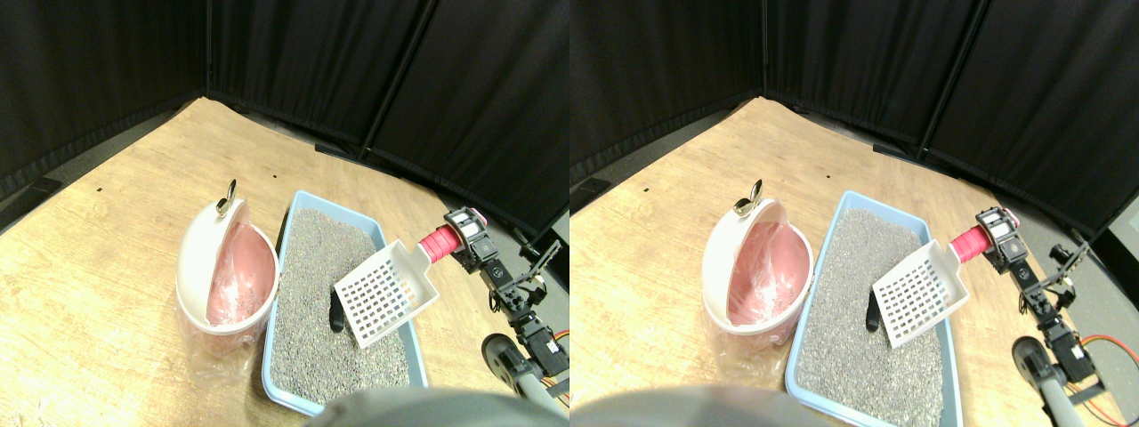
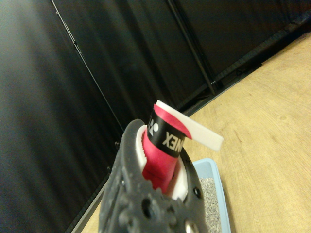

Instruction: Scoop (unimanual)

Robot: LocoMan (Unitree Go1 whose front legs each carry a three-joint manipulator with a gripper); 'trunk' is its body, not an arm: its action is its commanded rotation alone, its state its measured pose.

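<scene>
Stereo pair view, end effector (image 1: 456, 238) gripping scoop (image 1: 384, 294), tilted over litter tray (image 1: 283, 391)

White slotted scoop (image 1: 387, 294), red-wrapped handle (image 1: 437, 242)

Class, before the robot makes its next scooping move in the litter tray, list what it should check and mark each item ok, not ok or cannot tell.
1. Scoop held by the right gripper at its red wrapped handle: ok.
2. Jaws fully tight on the handle: cannot tell.
3. Scoop positioned over the blue litter tray: ok.
4. Dark lump visible in the litter beside the scoop's front edge: ok.
5. Lump already inside the scoop: not ok.
6. Pink-lined bin open beside the tray: ok.
</scene>
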